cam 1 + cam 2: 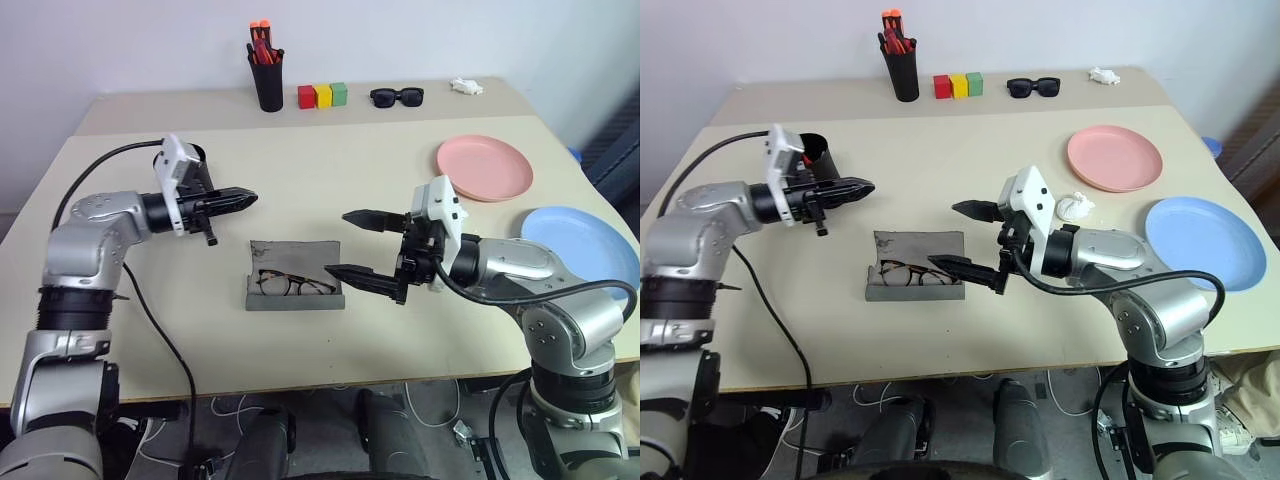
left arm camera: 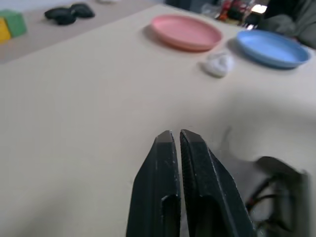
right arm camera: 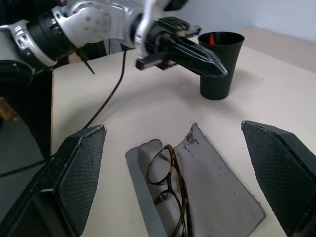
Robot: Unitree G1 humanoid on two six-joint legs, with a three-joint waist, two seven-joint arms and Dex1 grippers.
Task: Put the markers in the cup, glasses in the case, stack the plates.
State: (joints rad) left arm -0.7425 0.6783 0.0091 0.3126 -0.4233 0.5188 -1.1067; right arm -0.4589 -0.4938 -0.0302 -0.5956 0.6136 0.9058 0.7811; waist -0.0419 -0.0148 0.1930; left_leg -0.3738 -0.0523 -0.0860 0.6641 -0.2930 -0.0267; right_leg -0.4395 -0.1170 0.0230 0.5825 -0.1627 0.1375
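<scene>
While the grey case (image 1: pixel 296 276) lies open near the middle of the tabletop (image 1: pixel 330 180), its long axis runs from nine to three o'clock, lid flat toward twelve, and one pair of glasses (image 1: pixel 294 286) rests inside along that same line. Two plates sit apart at about two o'clock from it, one pink (image 1: pixel 484 167), one blue (image 1: pixel 590 243). One black cup (image 1: pixel 812 155) stands at ten o'clock, something red showing inside it. The left end effector (image 1: pixel 246 198) is clenched on nothing; the right end effector (image 1: pixel 352 244) is released, fingers spread beside the case.
</scene>
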